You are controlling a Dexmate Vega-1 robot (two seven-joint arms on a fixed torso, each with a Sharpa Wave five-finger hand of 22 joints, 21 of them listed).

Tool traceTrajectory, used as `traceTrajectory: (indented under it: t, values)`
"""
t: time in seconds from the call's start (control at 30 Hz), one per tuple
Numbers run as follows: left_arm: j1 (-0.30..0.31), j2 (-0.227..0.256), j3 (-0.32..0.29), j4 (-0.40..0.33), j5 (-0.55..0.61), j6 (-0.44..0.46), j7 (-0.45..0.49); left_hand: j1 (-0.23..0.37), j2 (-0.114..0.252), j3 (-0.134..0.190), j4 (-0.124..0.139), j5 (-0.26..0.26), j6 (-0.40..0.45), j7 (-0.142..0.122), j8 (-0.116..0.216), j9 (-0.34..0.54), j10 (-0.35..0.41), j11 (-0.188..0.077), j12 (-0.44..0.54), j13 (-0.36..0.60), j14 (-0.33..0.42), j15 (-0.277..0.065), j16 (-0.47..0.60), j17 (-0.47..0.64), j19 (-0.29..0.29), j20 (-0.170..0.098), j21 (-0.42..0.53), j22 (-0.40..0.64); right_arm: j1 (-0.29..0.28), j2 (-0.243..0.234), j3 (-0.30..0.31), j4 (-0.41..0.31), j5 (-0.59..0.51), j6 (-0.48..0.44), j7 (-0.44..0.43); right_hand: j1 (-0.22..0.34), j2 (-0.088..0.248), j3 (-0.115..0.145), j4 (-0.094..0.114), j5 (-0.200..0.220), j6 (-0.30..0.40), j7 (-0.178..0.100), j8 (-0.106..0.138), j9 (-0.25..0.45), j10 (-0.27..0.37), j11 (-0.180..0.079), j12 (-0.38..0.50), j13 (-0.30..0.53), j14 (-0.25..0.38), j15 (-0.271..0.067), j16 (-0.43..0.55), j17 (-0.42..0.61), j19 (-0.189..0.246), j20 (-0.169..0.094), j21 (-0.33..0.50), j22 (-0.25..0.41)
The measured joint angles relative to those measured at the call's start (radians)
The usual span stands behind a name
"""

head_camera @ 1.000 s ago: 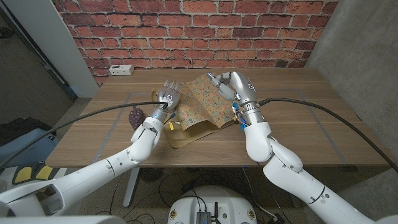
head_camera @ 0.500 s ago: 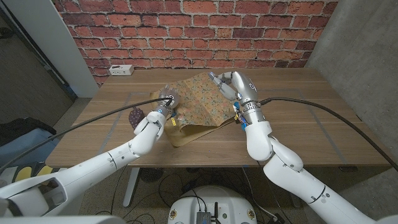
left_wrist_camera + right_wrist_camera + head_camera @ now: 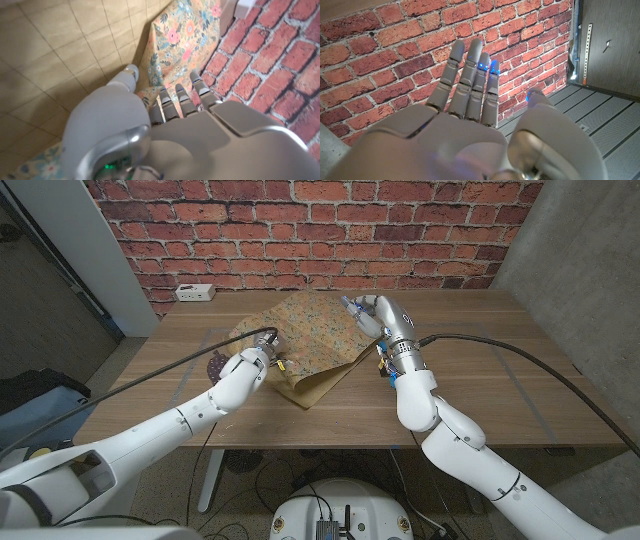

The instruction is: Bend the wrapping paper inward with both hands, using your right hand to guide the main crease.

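Note:
The floral wrapping paper (image 3: 305,330) lies in the middle of the table, with a brown flap (image 3: 315,385) of its underside turned up at the near edge. My left hand (image 3: 257,363) is at the paper's near left edge. In the left wrist view its fingers (image 3: 180,100) reach out against the floral paper (image 3: 185,40), whose edge runs between thumb and fingers without a clear pinch. My right hand (image 3: 372,315) stands at the paper's right edge. Its fingers (image 3: 470,75) are partly curled toward the thumb, holding nothing.
A dark purple knobbly object (image 3: 217,366) sits on the wooden table (image 3: 480,370) just left of my left hand. A white power strip (image 3: 195,292) lies at the far left corner. A brick wall stands behind the table.
My left hand has dropped from upright, fingers up, down to the paper's left edge. The raised paper has spread out leftward and lies flatter. My right hand has barely moved.

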Motion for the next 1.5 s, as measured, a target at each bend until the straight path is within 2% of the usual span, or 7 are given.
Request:
traceTrajectory:
  t: [0.3,0.33,0.47,0.83,1.17,1.37,1.5]
  values:
    - [-0.056,0.007,-0.046,0.002,-0.179,-0.059,-0.128,-0.087,-0.058,-0.088,0.001,0.006,-0.162,0.01,-0.114,-0.026,-0.096,0.022,-0.015,0.0,-0.083,0.017,-0.004,0.0,-0.05,0.028,-0.038,0.0,0.012,0.007,0.0,0.024,0.024,0.007,-0.033,-0.009,0.002,0.0,0.0,0.0,0.0,0.0,0.0,-0.005,0.0,0.0,-0.004,-0.005,-0.004,0.004,0.0,0.0,0.0,0.0,0.0,0.0]
    - [-0.064,0.01,-0.053,0.002,-0.346,-0.106,-0.23,-0.095,-0.066,-0.096,0.0,0.006,-0.174,0.011,-0.12,-0.026,-0.104,0.025,-0.015,0.0,-0.088,0.023,-0.004,0.0,-0.052,0.031,-0.042,-0.002,0.021,0.011,-0.002,0.04,0.028,0.009,-0.036,-0.009,0.002,0.0,0.0,0.0,0.0,0.0,0.0,-0.005,0.0,0.0,-0.004,-0.005,-0.004,0.004,0.0,0.0,0.0,0.0,0.0,0.0]
    - [-0.081,0.021,-0.072,0.003,-0.466,-0.141,-0.255,-0.116,-0.102,-0.127,-0.001,0.02,-0.235,0.025,-0.141,-0.028,-0.128,0.043,-0.017,0.0,-0.106,0.041,-0.004,0.005,-0.065,0.043,-0.053,-0.005,0.027,0.014,-0.003,0.047,0.036,0.011,-0.042,-0.015,-0.003,0.0,0.0,0.0,-0.005,0.006,0.0,-0.005,0.0,0.001,-0.008,-0.005,0.0,0.007,0.0,0.0,0.0,0.0,0.0,0.0]
    - [-0.088,0.076,-0.176,0.025,-0.842,-0.292,-0.185,-0.137,-0.156,-0.171,0.001,0.045,-0.303,0.047,-0.147,-0.028,-0.15,0.063,-0.016,0.0,-0.087,0.068,0.007,0.005,-0.075,0.061,-0.066,-0.001,0.04,0.023,-0.004,0.07,0.078,0.037,-0.064,-0.025,0.0,0.0,0.0,0.0,-0.005,0.006,0.012,-0.005,-0.006,0.008,-0.008,-0.005,0.012,0.014,0.0,-0.005,0.011,-0.004,0.0,0.0]
    - [-0.048,0.101,-0.261,0.095,-1.162,-0.486,-0.042,-0.145,-0.163,-0.187,0.013,0.062,-0.24,0.01,-0.122,-0.028,-0.103,0.062,0.007,0.005,-0.048,0.047,0.02,0.009,-0.068,0.077,-0.073,0.001,0.048,0.03,-0.001,0.088,0.11,0.068,-0.08,-0.029,-0.004,0.003,-0.003,0.0,0.01,0.021,0.016,-0.004,0.008,0.014,-0.008,-0.004,0.029,0.012,0.005,-0.004,0.026,0.0,0.0,0.0]
    - [-0.02,0.104,-0.281,0.104,-1.248,-0.507,0.058,-0.159,0.041,-0.129,0.066,0.067,-0.258,0.041,-0.126,-0.028,-0.111,0.074,0.011,0.01,-0.039,0.034,0.02,0.017,-0.044,0.036,-0.073,0.008,0.048,0.036,0.003,0.093,0.125,0.076,-0.093,-0.021,0.004,0.021,-0.021,0.0,0.011,0.022,0.016,-0.008,0.008,0.014,-0.008,-0.002,0.027,0.006,0.005,-0.003,0.031,-0.002,0.0,0.0]
    - [-0.016,0.094,-0.276,0.108,-1.28,-0.491,0.104,-0.192,0.105,-0.099,0.107,0.047,-0.277,0.07,-0.13,-0.028,-0.107,0.081,0.011,0.008,-0.039,0.034,0.019,0.018,-0.079,-0.007,-0.084,0.012,0.046,0.04,0.006,0.092,0.129,0.056,-0.095,0.011,0.014,0.047,-0.056,0.008,0.0,0.011,0.016,-0.009,-0.023,0.003,-0.034,-0.007,-0.043,0.008,-0.03,-0.025,0.011,-0.015,-0.008,-0.002]
